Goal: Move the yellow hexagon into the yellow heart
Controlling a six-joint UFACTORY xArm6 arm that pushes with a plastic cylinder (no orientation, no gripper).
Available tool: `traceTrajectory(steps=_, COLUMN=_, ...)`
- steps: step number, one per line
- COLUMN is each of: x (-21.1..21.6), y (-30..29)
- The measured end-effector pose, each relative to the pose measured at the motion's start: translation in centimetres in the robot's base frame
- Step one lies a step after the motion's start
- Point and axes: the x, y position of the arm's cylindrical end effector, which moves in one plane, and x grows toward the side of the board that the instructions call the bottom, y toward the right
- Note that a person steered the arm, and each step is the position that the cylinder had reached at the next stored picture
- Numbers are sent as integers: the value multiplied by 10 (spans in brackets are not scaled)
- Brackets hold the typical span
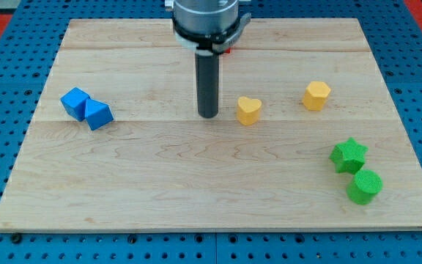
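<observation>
The yellow hexagon lies on the wooden board at the view's right of centre. The yellow heart lies to its left, a clear gap between them. My tip rests on the board just left of the yellow heart, a small gap apart, and far left of the hexagon. The rod stands upright below the arm's dark end piece.
A blue cube and a blue triangular block touch at the view's left. A green star and a green cylinder sit at the lower right. A red block peeks out behind the rod. The board ends at a blue perforated surround.
</observation>
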Motion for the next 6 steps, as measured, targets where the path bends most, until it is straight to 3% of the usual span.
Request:
traceTrajectory(steps=4, x=11, y=189)
traceTrajectory(steps=5, x=-34, y=270)
traceTrajectory(steps=6, x=-61, y=218)
